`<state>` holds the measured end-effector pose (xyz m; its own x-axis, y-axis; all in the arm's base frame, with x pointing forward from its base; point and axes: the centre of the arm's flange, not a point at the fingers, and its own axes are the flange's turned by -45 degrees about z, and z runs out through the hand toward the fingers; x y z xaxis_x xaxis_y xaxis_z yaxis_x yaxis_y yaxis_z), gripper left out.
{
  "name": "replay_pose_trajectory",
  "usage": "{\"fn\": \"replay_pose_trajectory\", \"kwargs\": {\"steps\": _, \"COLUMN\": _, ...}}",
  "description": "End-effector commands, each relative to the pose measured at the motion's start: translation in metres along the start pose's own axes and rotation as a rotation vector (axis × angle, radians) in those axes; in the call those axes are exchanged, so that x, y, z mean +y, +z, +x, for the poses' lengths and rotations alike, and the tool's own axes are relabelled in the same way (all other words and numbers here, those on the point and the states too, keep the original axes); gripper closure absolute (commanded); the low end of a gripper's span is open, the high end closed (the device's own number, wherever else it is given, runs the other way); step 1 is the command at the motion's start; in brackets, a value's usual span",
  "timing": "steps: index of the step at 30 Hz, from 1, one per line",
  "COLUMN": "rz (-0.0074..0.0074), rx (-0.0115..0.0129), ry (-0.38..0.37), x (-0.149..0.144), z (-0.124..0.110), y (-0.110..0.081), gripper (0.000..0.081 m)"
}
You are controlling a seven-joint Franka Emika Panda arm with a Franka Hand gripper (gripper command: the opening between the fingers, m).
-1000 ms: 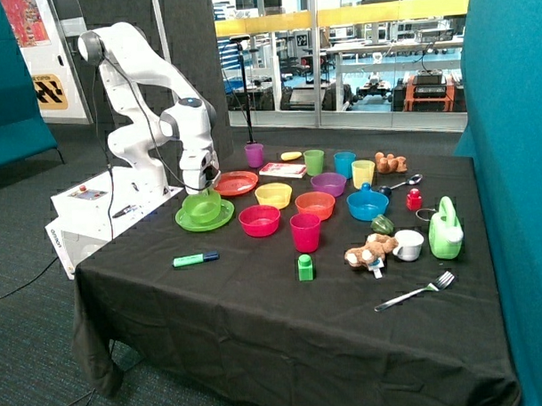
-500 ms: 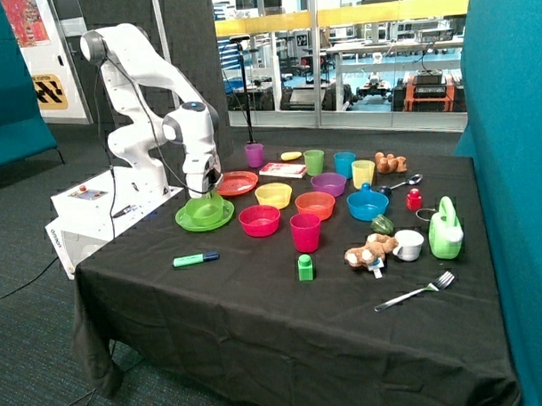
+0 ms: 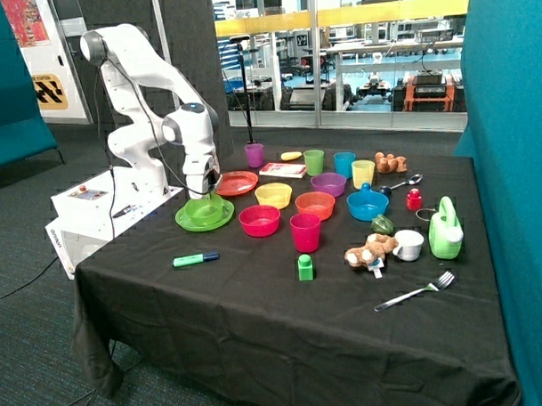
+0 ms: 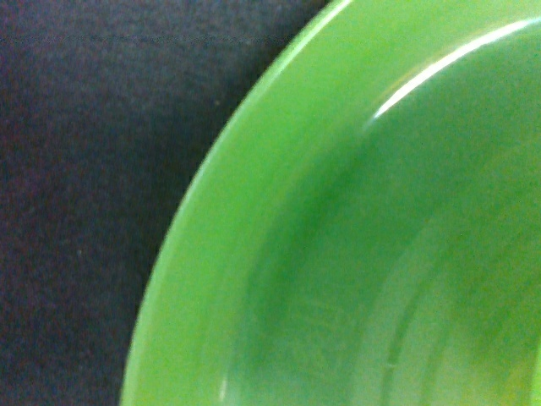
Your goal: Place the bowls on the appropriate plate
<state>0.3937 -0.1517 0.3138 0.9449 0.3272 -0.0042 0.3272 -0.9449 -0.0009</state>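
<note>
green bowl (image 3: 203,208) on green plate (image 3: 190,222) — end effector (image 3: 202,191) above, one orange bowl (image 3: 315,204) apart

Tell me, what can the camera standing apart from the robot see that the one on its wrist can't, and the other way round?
Only the outside view shows the whole scene: the white arm, its gripper low over the lime green bowl sitting on the green plate, the orange-red bowl not on any plate, the red plate, and other bowls, cups, toys and cutlery. Only the wrist view shows a close look at smooth, shiny green plastic with its curved edge. Both show green plastic lying on the black tablecloth.
</note>
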Motion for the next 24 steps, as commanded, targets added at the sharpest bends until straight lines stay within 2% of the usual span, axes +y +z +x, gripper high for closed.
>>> {"fn": "replay_pose_trajectory", "kwargs": {"steps": 1, "rz": -0.0009, "rx": 0.0042, "ry": -0.019, "x": -0.005, "z": -0.002, "y": -0.002, "gripper": 0.0323}}
{"fn": "replay_pose_trajectory", "kwargs": {"steps": 9, "rz": -0.001, "rx": 0.0042, "ry": -0.034, "x": -0.01, "z": -0.001, "y": -0.006, "gripper": 0.0285}}
{"fn": "replay_pose_trajectory", "kwargs": {"steps": 18, "rz": -0.001, "rx": 0.0042, "ry": -0.044, "x": -0.016, "z": -0.002, "y": -0.01, "gripper": 0.0191}}
{"fn": "replay_pose_trajectory", "kwargs": {"steps": 24, "rz": -0.001, "rx": 0.0042, "ry": -0.043, "x": -0.016, "z": -0.003, "y": -0.012, "gripper": 0.0206}}
